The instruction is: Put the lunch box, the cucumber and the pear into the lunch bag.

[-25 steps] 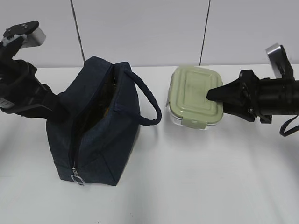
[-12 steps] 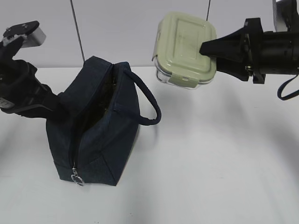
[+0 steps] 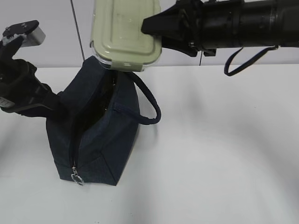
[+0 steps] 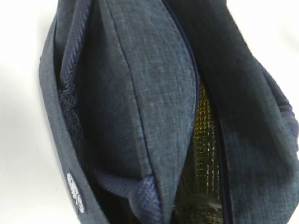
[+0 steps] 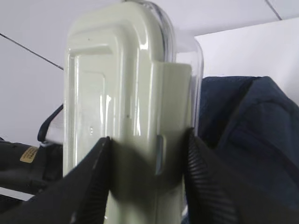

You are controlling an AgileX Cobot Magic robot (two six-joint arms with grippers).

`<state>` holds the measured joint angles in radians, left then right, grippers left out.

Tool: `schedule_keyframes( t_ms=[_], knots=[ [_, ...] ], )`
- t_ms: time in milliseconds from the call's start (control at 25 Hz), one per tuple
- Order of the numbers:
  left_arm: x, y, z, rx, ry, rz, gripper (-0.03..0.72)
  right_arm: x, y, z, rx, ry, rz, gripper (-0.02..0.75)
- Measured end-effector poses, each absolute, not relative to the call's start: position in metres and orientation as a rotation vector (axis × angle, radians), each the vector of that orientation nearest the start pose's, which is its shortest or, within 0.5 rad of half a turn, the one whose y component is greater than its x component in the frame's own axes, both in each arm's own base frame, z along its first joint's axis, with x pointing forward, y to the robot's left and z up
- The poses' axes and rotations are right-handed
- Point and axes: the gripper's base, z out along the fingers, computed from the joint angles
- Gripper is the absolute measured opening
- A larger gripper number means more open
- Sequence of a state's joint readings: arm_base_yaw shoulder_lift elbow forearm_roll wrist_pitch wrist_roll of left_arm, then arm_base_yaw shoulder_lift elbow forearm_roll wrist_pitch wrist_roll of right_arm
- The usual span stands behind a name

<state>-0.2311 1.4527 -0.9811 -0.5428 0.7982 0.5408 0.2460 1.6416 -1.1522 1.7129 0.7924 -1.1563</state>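
Note:
The lunch bag (image 3: 100, 135) stands on the white table at the left with its top zipper open. My right gripper (image 3: 145, 25) is shut on the lunch box (image 3: 124, 32) and holds it in the air, lid facing the camera, just above the bag's far end. In the right wrist view the fingers (image 5: 91, 177) clamp the box (image 5: 126, 102) by lid and base, with the bag (image 5: 247, 130) below. My left arm (image 3: 23, 88) meets the bag's left side, where its fingers are hidden. The left wrist view shows the bag's opening (image 4: 205, 140) with foil lining. The cucumber and the pear do not show.
The bag's padded loop handle (image 3: 149, 107) hangs out to the right. The silver ring pull (image 3: 77, 178) lies at the bag's near end. The white table (image 3: 219, 154) stretches to the right of the bag, with a grey panelled wall behind.
My right gripper lifted the lunch box off the table at the right and carried it up and left to above the bag. The left arm and the bag have not moved.

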Motion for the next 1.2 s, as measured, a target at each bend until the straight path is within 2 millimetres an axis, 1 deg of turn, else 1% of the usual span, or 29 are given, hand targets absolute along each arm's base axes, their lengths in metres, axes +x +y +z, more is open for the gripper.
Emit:
schedule_keyframes(
  t_ms=[80,160,280,400,640,800,1200],
  knots=[
    [0.268,-0.098,0.259,0.609,2.576,-0.534,0.002,0.336,0.162,0.311,-0.252,1.932,1.302,0.341],
    [0.269,-0.098,0.259,0.608,2.576,-0.533,0.002,0.339,0.174,0.309,-0.263,1.94,1.298,0.341],
    [0.269,-0.098,0.259,0.607,2.574,-0.532,0.002,0.341,0.187,0.302,-0.271,1.961,1.29,0.341],
    [0.269,-0.098,0.259,0.606,2.573,-0.533,0.002,0.345,0.195,0.295,-0.272,1.98,1.288,0.341],
    [0.269,-0.098,0.259,0.601,2.572,-0.532,0.002,0.35,0.2,0.279,-0.261,2.026,1.278,0.34],
    [0.269,-0.098,0.259,0.599,2.571,-0.531,0.002,0.351,0.201,0.273,-0.29,2.051,1.258,0.339],
    [0.27,-0.097,0.259,0.593,2.563,-0.525,0.002,0.342,0.196,0.254,-0.468,2.258,1.084,0.327]
  ],
)
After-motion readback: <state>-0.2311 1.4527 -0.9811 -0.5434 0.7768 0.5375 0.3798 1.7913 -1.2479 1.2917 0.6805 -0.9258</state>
